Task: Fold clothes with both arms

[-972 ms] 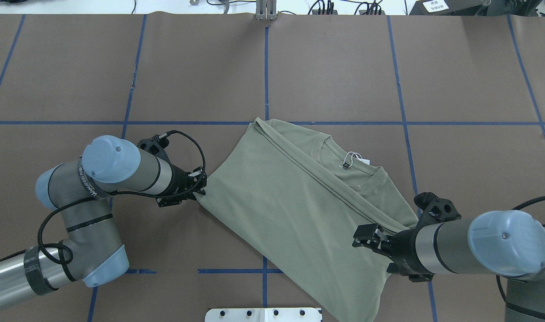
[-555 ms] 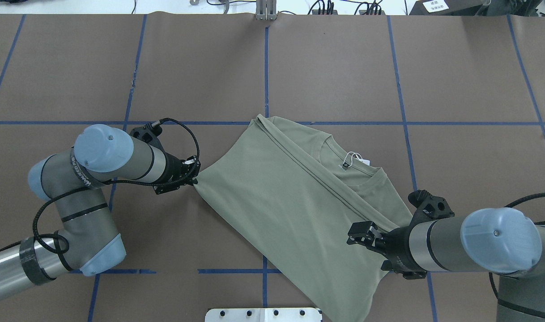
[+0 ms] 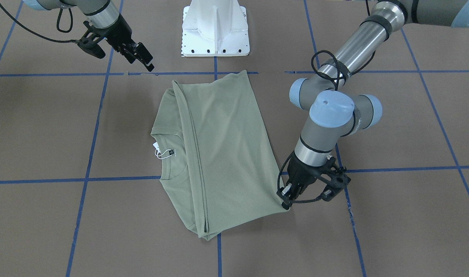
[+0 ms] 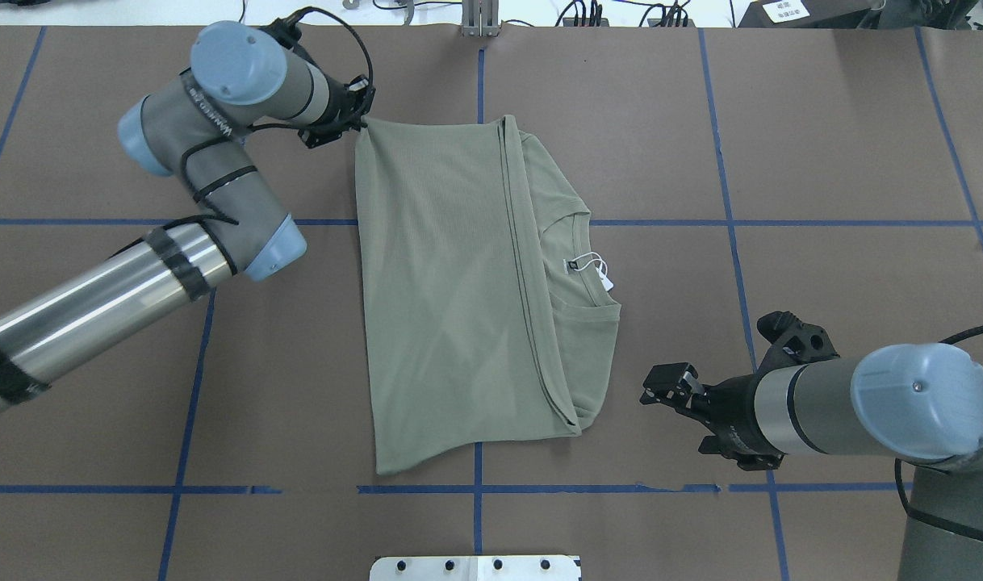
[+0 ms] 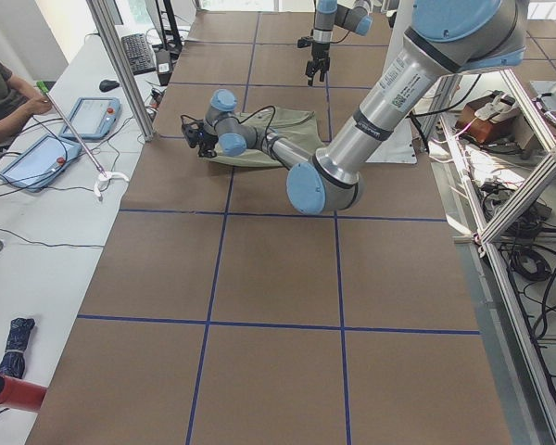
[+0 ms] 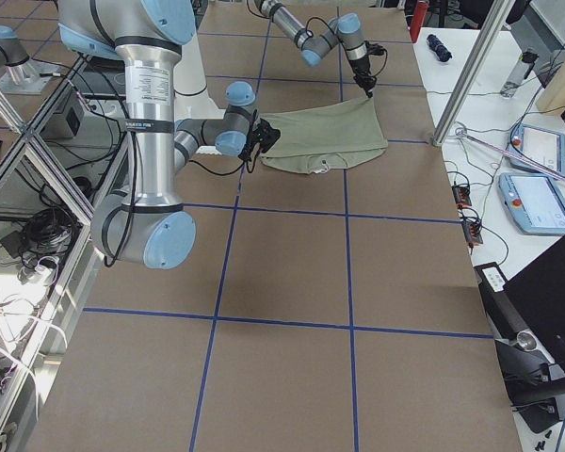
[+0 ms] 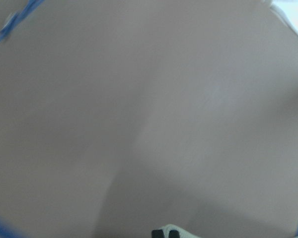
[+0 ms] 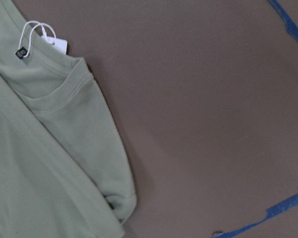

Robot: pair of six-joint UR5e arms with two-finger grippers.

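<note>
**Shirt corner held by left hand; right hand open and clear**

The sage-green shirt (image 4: 443, 282) is laid mostly flat on the brown table (image 4: 822, 145), between the two hands. One far corner of it is pinched by the left hand (image 4: 365, 117), whose fingers are closed on the cloth. In the front-facing view the same hand (image 3: 285, 202) is seen pointing steeply down, its tips meeting that corner above the table surface. From this hand the cloth is spread back toward the robot and across toward the right hand. The left wrist view is blurred, and little beyond brown table can be made out in it.

The right hand (image 4: 659, 387) is held with its jaws apart and nothing between them. It is near the shirt corner closest to it but apart from the cloth, with bare table between. The open fingers are also seen in the front-facing view (image 3: 144, 58).

The shirt is folded lengthwise. A broad panel is laid over on the left hand's side, and its doubled edge (image 4: 524, 266) runs from the far hem to the near one. On the right hand's side the round neck (image 4: 592, 304) is left uncovered, with a white hang tag (image 4: 604, 278) and a small dark label (image 4: 572, 265) lying inside it.

In the right wrist view the tag (image 8: 54, 43), the label (image 8: 22, 52) and the ribbed neck (image 8: 64, 94) are seen beside bare table, which is crossed by blue tape (image 8: 283, 208).
</note>
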